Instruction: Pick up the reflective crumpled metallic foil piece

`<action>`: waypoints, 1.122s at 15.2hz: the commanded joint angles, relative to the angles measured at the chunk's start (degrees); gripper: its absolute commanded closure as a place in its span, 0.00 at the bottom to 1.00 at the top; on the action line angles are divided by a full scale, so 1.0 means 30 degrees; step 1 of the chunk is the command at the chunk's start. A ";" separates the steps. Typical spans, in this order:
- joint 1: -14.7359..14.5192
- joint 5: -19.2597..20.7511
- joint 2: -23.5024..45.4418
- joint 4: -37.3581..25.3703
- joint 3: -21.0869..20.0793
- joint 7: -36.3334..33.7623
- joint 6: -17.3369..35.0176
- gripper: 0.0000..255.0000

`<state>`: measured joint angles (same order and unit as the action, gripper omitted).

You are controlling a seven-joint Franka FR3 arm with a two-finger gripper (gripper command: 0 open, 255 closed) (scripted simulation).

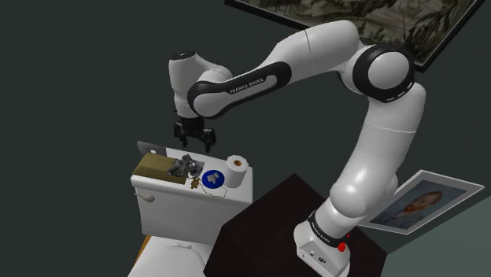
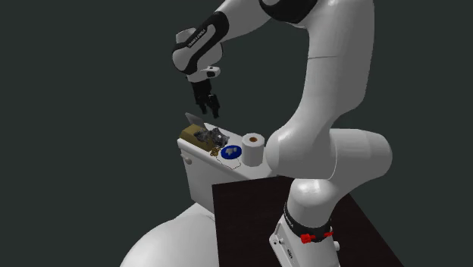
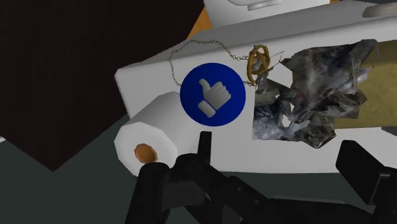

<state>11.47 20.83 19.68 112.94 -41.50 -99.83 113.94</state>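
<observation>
Gripper: the gripper hangs above the toilet tank, over the foil and apart from it. Its fingers stand wide apart with nothing between them.

Foil location: the crumpled foil piece lies on the tank's top. It sits between the tan box and the blue disc, which bears a grey thumbs-up.

Foil contact: its edge meets or overlaps the box. I cannot tell whether it rests on the box or only leans against it.

Foil long axis: in the wrist view its longer extent runs from beside the disc toward the box, along the tank's length.

Foil pointing: the outline is ragged and no end reads as a front. One jagged corner reaches over the box.

Foil surface: mottled grey with dark folds. The underside is hidden.

Covered: in the wrist view the black hand masks part of the tank's top on the gripper's side of the foil.

Cut off: the box runs out of the wrist view's edge. The toilet bowl runs off the second exterior view's bottom edge.

Hard to make out: a grey flap stands behind the box, and what it is stays unclear. The thin chain with its gold pendant is plain from the wrist but barely legible in the two exterior views.

Neighbour: the paper roll stands beyond the disc, well apart from the foil.
</observation>
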 commanded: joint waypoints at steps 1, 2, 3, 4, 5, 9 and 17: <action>-0.0790 0.0943 0.1892 -0.1335 0.0801 -0.1729 -0.0276 0.00; -0.1204 0.1249 0.2752 -0.2065 0.1203 -0.2430 -0.0450 0.00; -0.1595 0.1503 0.3589 -0.2812 0.1595 -0.3076 -0.0625 0.00; -0.1972 0.1704 0.4405 -0.3576 0.1984 -0.3672 -0.0802 0.00; -0.2328 0.1862 0.5207 -0.4358 0.2363 -0.4224 -0.0980 0.00; -0.3039 0.2145 0.6962 -0.6000 0.3172 -0.5275 -0.1198 0.00; -0.3330 0.2695 0.8073 -0.6046 0.3614 -0.5603 -0.0223 0.00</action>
<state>1.52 28.81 43.75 94.67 -30.72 -116.52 113.00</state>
